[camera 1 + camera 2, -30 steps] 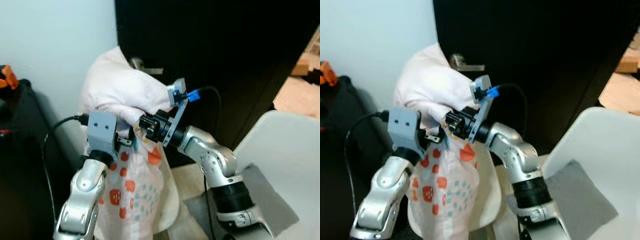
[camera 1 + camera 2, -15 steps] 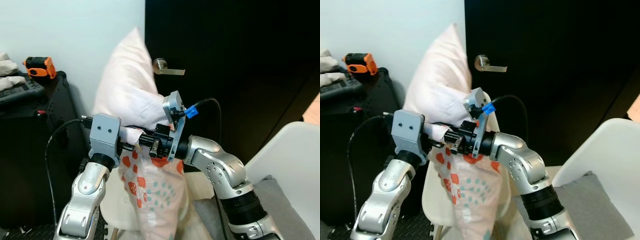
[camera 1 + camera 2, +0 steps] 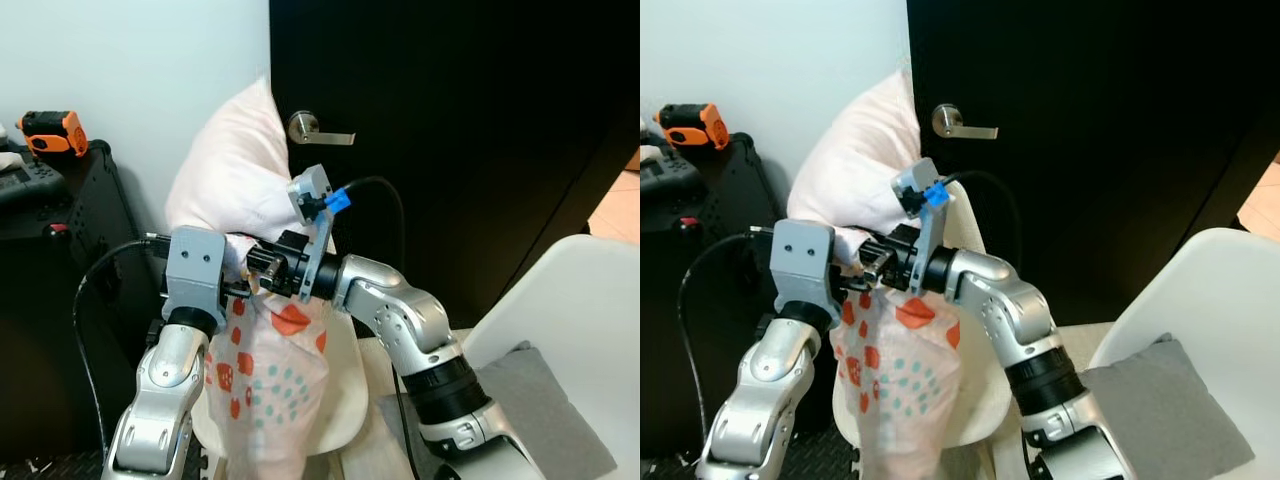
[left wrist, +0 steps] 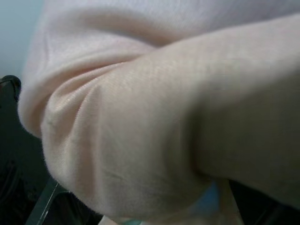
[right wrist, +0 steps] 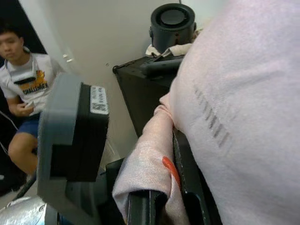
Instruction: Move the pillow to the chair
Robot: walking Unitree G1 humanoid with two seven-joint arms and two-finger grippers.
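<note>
pillow held up between both grippers over a white chair

at far left, a black case [image 3: 60, 290] against the pale wall, with an orange-and-black tool [image 3: 48, 131] on top. next, left gripper [image 3: 238, 283] raised at chest height, fingers buried in the fabric, so cannot tell whether spread or pressed together. in the middle, the pale pink pillow [image 3: 232, 175] standing upright, bunched at its waist, with a flap printed in orange patches and teal dots hanging below. right behind and under it, a small white chair [image 3: 345, 400]. right gripper [image 3: 262, 268] reaching in from the other side, meeting the left one, black fingers [image 5: 187, 187] pinching a fold of the pillow. behind, a dark door [image 3: 450, 130] with a silver lever handle [image 3: 310, 128]. at far right, a second white chair [image 3: 580, 300] with a grey cushion [image 3: 535, 400] on its seat.
</note>
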